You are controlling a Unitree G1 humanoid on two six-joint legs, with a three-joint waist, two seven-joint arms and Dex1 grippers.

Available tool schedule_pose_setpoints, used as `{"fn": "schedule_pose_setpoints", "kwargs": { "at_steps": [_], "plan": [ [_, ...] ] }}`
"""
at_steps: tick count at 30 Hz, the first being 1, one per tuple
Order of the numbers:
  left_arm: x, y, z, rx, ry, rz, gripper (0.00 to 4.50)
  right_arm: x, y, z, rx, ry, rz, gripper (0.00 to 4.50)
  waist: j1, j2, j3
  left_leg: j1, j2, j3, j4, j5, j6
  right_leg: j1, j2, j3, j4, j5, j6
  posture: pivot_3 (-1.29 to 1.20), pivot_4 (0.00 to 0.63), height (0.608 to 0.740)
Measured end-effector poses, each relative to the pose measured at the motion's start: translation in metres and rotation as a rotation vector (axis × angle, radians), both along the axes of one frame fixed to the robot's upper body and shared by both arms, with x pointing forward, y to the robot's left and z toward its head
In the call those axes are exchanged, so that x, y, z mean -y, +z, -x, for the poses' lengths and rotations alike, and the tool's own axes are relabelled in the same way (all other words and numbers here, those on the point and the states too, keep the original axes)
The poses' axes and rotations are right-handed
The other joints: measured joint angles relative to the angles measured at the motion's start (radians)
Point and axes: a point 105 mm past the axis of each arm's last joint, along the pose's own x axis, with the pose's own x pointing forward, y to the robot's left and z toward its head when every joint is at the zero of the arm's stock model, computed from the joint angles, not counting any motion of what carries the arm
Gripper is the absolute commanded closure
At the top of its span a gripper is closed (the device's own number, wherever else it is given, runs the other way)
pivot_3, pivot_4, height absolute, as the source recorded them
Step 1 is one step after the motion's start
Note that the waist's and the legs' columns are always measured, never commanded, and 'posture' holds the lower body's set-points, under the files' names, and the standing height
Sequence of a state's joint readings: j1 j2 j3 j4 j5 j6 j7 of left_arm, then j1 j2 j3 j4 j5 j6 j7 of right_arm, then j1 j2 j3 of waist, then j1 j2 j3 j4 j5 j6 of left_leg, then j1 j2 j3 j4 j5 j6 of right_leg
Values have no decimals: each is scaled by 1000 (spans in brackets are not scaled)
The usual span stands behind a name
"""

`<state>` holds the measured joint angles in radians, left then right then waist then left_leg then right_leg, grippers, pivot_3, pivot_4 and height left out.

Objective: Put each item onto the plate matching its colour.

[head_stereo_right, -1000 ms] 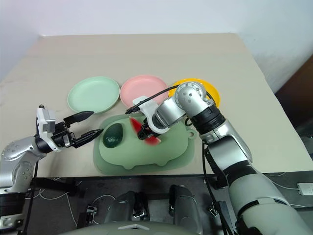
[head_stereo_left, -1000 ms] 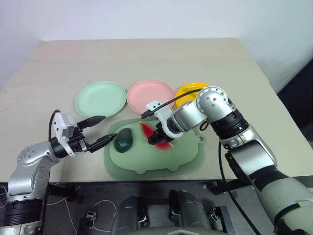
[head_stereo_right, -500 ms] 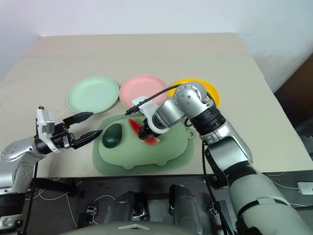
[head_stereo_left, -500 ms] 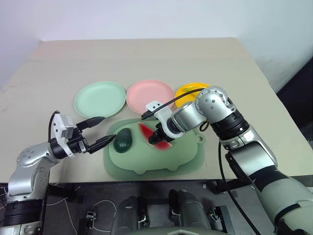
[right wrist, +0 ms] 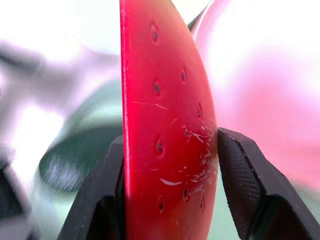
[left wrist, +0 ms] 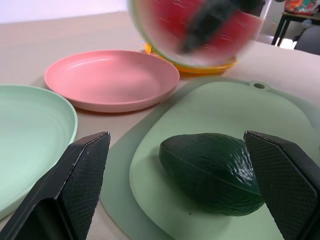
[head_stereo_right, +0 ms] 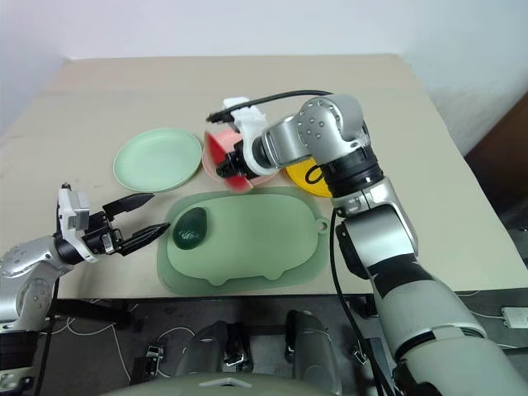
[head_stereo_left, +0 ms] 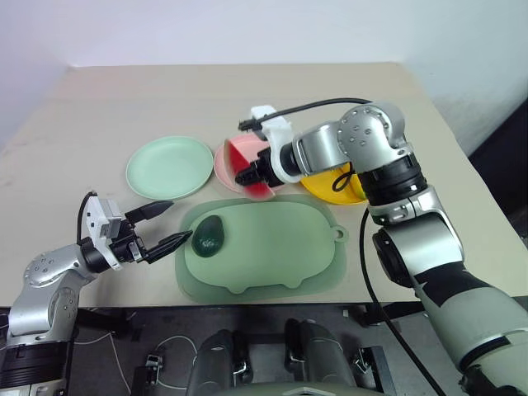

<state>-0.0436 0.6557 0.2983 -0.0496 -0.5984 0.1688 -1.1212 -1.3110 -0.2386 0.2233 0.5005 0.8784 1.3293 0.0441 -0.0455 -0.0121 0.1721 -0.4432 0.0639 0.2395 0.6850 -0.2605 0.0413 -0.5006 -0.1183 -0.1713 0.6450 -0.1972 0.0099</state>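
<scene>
A big tan table (head_stereo_left: 247, 99) fills most of the room that shows; behind it stands a plain white wall (head_stereo_left: 247, 29), and there is a dark gap past the table's right edge.

On the near part of the table lies a large pale green mat (head_stereo_left: 272, 247) with a small tab on its right side; beyond the mat three round plates sit in a row: the mint green plate (head_stereo_left: 169, 167) on the left, the pink plate (head_stereo_left: 224, 161) in the middle, and the yellow plate (head_stereo_left: 338, 188) on the right, partly hidden by the right arm.

The red watermelon wedge (head_stereo_left: 252, 161) is up in the air over the near edge of the pink plate; the right gripper (head_stereo_left: 257, 172) is squeezed tight on its two flat red sides; the wedge stands on edge and its long side runs from the near mat up toward the far side of the table.

The small dark green avocado (head_stereo_left: 209, 235) lies on the left part of the mat; its long side runs from front to back, tipped a little to the right.

The left gripper (head_stereo_left: 162, 224) is level, just left of the mat, pointing at the avocado; its two black fingers are wide apart and hold nothing.
</scene>
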Motion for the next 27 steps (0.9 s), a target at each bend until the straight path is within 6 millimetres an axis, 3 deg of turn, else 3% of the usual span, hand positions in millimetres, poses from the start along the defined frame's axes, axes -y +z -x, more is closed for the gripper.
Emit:
{"fn": "schedule_pose_setpoints", "kwargs": {
  "at_steps": [3, 7, 14, 20, 27],
  "plan": [
    [1, 1, 0, 6, 0, -2, 0, 3, 3, -29, 51, -92, -28, 2422, -2, 0, 0, 0, 0, 1, 0, 0, 0, -1, 0, 1, 1, 0, 0, 0, 150, 696],
    [3, 5, 0, 17, 4, -5, 0, -2, -1, -49, 113, -123, -29, 2422, -6, 0, 0, 0, 0, 2, -1, 0, 0, -2, 1, 1, 1, 0, 0, 0, 150, 696],
    [7, 8, 2, 24, 16, -13, 0, -11, -28, -56, 118, -126, -20, 2422, -21, 0, 0, -1, 0, 2, -1, 0, 0, -2, 0, 1, 1, 0, 0, 0, 150, 696],
    [3, 0, 8, -2, 33, -15, 0, -9, -35, -58, 134, -127, 3, 2422, -27, 0, 0, -1, 0, 2, -1, 0, 0, -3, 0, 2, 2, 0, 0, 0, 150, 696],
    [-4, -3, 12, -4, 59, -19, 0, -14, -40, -56, 156, -91, 48, 24, -26, 1, 1, -1, 0, 2, -1, 0, -1, -3, 0, 2, 2, 0, 0, 0, 150, 696]
  ]
}}
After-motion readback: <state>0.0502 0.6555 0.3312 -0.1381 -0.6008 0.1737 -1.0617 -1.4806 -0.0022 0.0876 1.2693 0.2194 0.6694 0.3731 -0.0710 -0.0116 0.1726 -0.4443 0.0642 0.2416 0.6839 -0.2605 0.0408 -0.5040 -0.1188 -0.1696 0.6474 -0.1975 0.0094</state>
